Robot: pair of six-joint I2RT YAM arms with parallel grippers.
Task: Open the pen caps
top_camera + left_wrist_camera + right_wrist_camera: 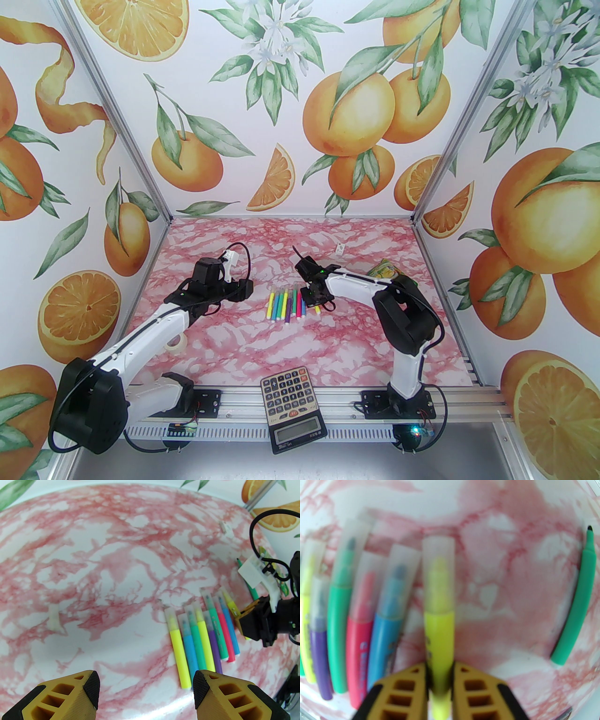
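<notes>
Several short felt-tip pens (285, 305) lie side by side mid-table, in yellow, blue, green, purple and pink, each with a frosted see-through cap (170, 617) at its far end. My right gripper (440, 667) is shut on the barrel of a yellow pen (438, 632) at the row's right end, and the pen's cap (438, 573) is still on. It is unclear whether that pen is lifted off the table. An uncapped green pen (579, 597) lies apart to the right. My left gripper (146, 686) stands open, hovering left of the row (201, 634) with nothing between its fingers.
A calculator (293, 403) sits at the near edge between the arm bases. A tape roll (177, 344) lies by the left arm. A green-yellow snack pouch (386, 269) sits behind the right arm. A small pale piece (54, 618) lies on the pink marble table (328, 342).
</notes>
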